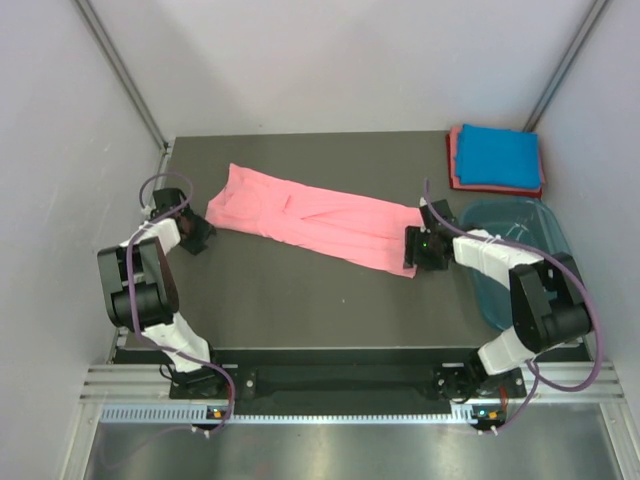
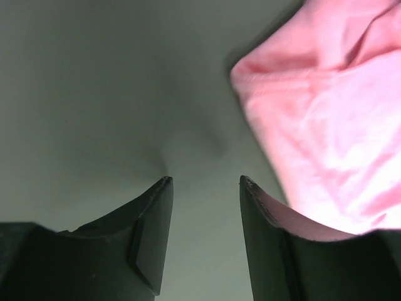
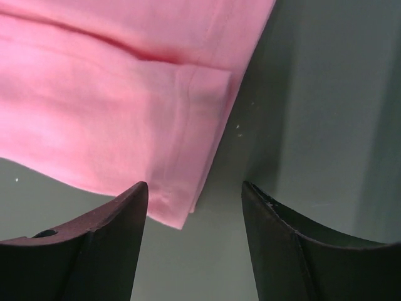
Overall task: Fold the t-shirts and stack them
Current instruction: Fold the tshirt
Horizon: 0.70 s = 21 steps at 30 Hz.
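Left hand (image 2: pixel 203 182): spread, with nothing between the fingers (image 2: pixel 144 226); it is low over the bare counter (image 1: pixel 300 300).
Beside the left hand: the left end of the salmon-pink t-shirt (image 1: pixel 310 220) lies just beside it, on its right side, rumpled at the edge.
Right hand (image 3: pixel 194 185): spread wide and pinching nothing; the hemmed corner of the same t-shirt lies flat on the counter under the gap.
Salmon-pink t-shirt: folded into a long narrow band, lying slantwise across the middle of the counter, from the far left down to the near right, one hand at each end.
Blue t-shirt (image 1: pixel 497 155): folded to a flat rectangle, at the far right corner of the counter.
Reddish-pink t-shirt (image 1: pixel 455 160): folded, directly under the blue one; only its edges show.
Teal tub (image 1: pixel 545 225): at the right edge of the counter, near that stack, partly hidden by the right arm.
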Each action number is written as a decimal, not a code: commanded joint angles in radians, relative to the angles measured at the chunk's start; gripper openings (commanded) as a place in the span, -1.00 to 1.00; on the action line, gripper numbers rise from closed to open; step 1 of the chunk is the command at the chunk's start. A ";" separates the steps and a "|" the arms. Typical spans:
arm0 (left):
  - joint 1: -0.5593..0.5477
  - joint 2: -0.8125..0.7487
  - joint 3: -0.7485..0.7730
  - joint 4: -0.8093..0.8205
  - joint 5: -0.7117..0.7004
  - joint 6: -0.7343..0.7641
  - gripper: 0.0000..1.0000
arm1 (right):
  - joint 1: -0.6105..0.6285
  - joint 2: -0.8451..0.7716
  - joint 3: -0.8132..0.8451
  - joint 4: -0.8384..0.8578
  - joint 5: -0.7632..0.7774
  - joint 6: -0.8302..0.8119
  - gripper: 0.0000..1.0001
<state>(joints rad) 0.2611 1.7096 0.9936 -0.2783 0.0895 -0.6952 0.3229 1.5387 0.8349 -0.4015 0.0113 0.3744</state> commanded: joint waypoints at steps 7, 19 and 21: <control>0.001 -0.022 -0.055 0.258 0.047 -0.079 0.07 | 0.028 -0.074 -0.088 0.102 0.050 0.061 0.22; 0.001 -0.033 -0.058 0.283 0.047 -0.092 0.16 | 0.057 -0.075 -0.086 0.105 0.041 0.107 -0.19; 0.001 -0.018 -0.070 0.323 0.058 -0.099 0.16 | 0.067 -0.077 -0.091 0.105 0.042 0.113 -0.24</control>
<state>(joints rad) 0.2611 1.6699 0.9218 -0.0513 0.1284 -0.7837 0.3679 1.4837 0.7555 -0.3218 0.0486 0.4652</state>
